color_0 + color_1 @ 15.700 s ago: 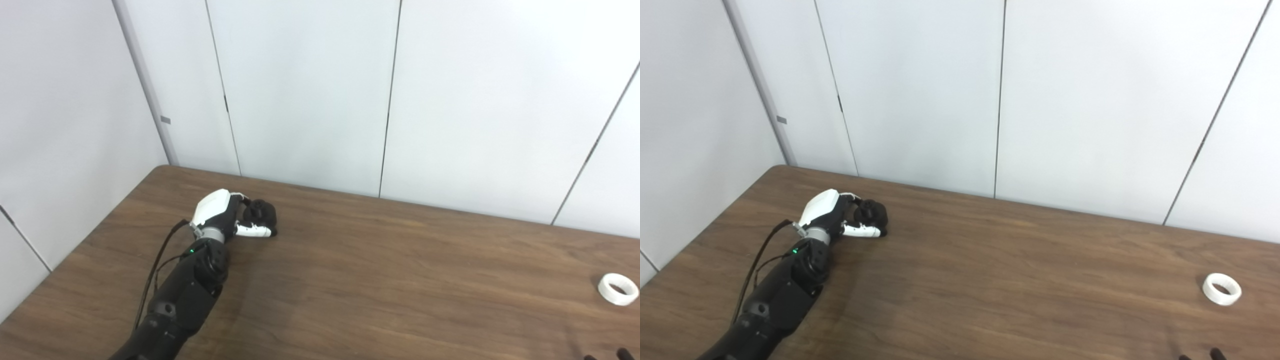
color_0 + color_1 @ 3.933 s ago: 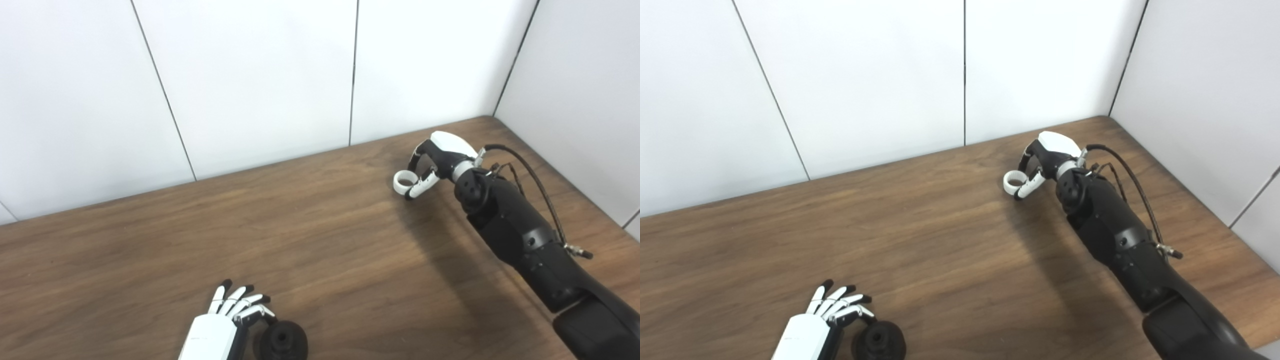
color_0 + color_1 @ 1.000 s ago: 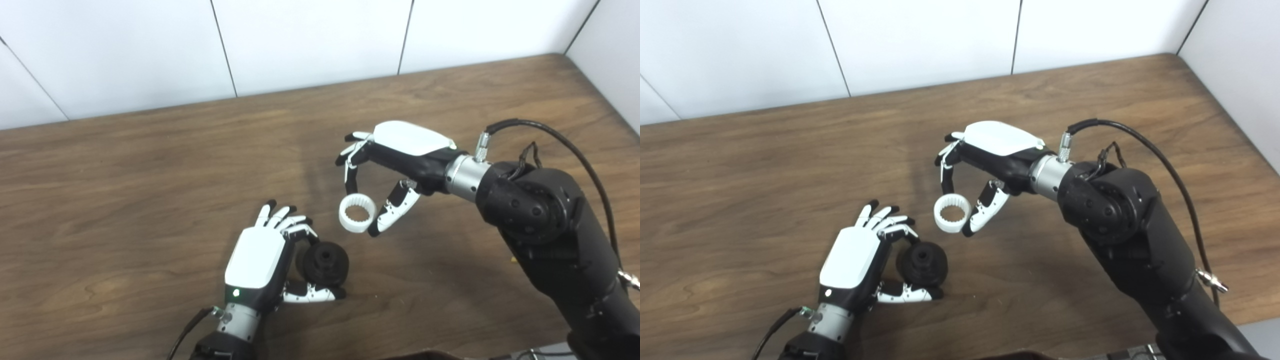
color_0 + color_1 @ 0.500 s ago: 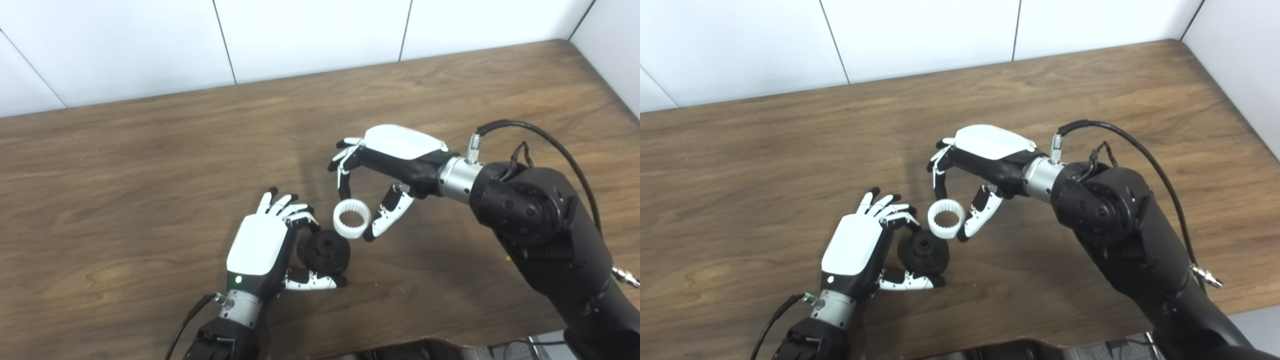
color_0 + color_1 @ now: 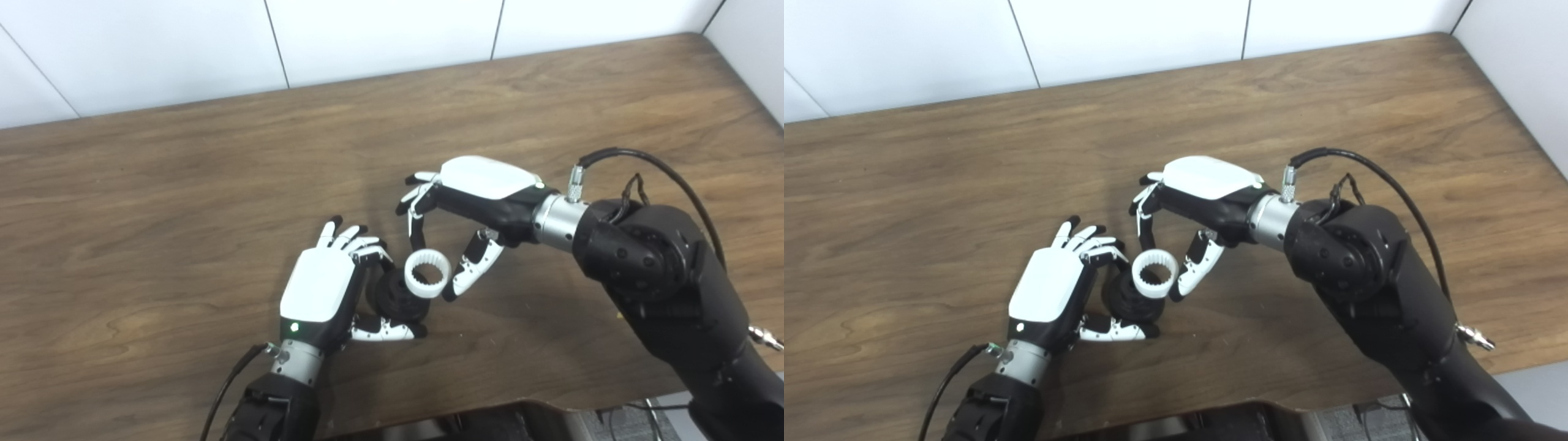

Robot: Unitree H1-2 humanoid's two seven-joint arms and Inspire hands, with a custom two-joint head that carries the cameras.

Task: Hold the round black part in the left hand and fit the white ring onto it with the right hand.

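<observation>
We see a white ring [image 5: 427, 274] with a toothed inner face against a matte black round part [image 5: 397, 298]. Both our left hand [image 5: 323, 293] and right hand [image 5: 474, 193] have white backs and black-tipped white fingers, over a dark brown wood-grain bench [image 5: 184, 184].

Bare lab: table [image 5: 184, 153], white panels [image 5: 380, 30]
</observation>
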